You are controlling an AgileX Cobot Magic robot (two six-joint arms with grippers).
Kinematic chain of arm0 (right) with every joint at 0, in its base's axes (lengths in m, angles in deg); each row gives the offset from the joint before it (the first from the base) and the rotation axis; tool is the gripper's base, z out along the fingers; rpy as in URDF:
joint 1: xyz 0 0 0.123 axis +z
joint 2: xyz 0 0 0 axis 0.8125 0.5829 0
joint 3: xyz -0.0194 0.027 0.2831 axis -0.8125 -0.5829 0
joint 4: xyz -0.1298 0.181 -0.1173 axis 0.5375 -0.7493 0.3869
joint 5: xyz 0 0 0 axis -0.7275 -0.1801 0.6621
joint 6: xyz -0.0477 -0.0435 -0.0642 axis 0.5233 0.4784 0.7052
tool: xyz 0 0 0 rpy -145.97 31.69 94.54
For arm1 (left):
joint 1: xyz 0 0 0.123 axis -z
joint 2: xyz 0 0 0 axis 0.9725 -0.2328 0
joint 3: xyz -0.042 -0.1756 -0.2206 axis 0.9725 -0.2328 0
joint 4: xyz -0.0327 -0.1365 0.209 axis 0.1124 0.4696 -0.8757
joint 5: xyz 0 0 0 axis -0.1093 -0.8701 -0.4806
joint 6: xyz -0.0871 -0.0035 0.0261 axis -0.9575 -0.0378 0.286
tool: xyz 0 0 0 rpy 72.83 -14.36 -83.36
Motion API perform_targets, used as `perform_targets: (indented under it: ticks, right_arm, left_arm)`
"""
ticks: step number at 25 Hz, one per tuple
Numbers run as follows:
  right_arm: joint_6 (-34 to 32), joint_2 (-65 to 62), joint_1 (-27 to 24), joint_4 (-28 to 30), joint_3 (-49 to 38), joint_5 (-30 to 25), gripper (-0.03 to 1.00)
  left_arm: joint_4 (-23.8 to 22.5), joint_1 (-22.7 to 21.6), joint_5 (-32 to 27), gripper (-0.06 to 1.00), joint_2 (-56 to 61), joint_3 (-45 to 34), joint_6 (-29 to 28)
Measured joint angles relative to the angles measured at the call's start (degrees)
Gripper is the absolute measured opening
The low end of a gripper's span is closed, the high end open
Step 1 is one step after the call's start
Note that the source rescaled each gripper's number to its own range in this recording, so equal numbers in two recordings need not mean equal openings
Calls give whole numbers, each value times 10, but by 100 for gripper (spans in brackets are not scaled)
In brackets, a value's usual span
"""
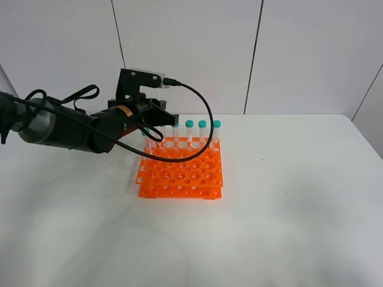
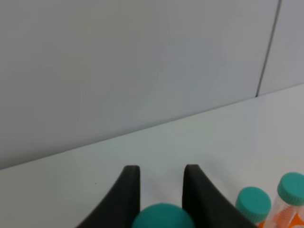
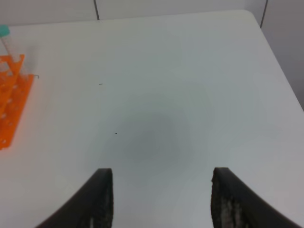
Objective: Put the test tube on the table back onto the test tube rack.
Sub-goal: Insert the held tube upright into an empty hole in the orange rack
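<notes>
left gripper (image 2: 161, 173): fingers pulled in narrow with a teal cap sitting right between them, so I'd say it's pinching the test tube (image 2: 163, 216) by the top
why held that way: my guess is that gripping by the cap lets the pointed end hang down, ready to drop straight into a hole
where the tube is: over the back-left corner of the test tube rack (image 1: 182, 170), off the table (image 1: 287, 209). Can't tell if the tip is in a hole yet, the arm blocks it
what's in the rack: capped tubes (image 1: 202, 124) standing upright along the back row, three in plain sight plus more half hidden behind the gripper. The front rows look like bare holes
right gripper (image 3: 162, 171): spread wide, holding nothing, hanging above bare table well off to the rack's right side
task so far: looks like the last bit, just seat it and let go
</notes>
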Motion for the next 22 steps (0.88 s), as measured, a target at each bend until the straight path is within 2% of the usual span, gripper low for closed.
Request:
perform_targets:
  ticks: [10, 22]
  right_arm:
    - [0, 0, 0, 0, 0, 0, 75]
    - [0, 0, 0, 0, 0, 0, 75]
  left_arm:
    - [-14, 0, 50, 0, -18, -3, -11]
    - [-24, 0, 69, 0, -41, -3, -36]
